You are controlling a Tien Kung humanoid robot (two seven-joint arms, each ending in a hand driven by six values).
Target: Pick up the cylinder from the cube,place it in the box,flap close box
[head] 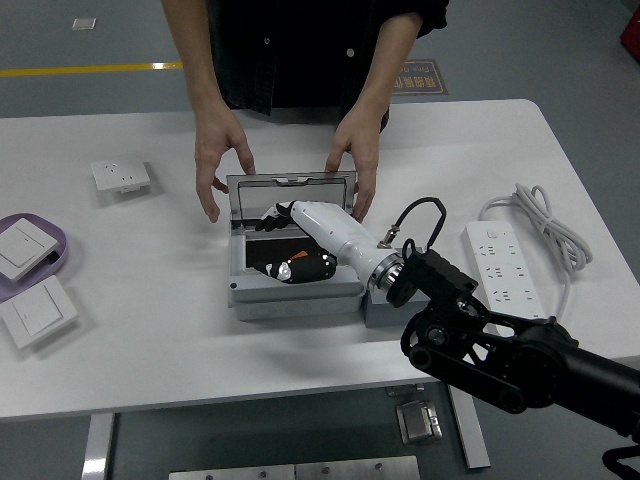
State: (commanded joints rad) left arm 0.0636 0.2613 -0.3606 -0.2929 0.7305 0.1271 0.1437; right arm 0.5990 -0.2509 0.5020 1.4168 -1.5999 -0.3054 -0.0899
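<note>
The box (292, 297) looks like matt grey metal, the right hand (310, 225) glossy white plastic.

Floor sign (418, 77) beyond worktop's far edge carried printed characters, too small and partly covered by person's arm to read. No other legible text.

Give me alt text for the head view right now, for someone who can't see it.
The robot's right hand, fingers spread, reaches into an open grey box at the middle of a white table, above an orange cylinder lying inside. A person's two hands grip the box's raised lid from the far side.
</note>
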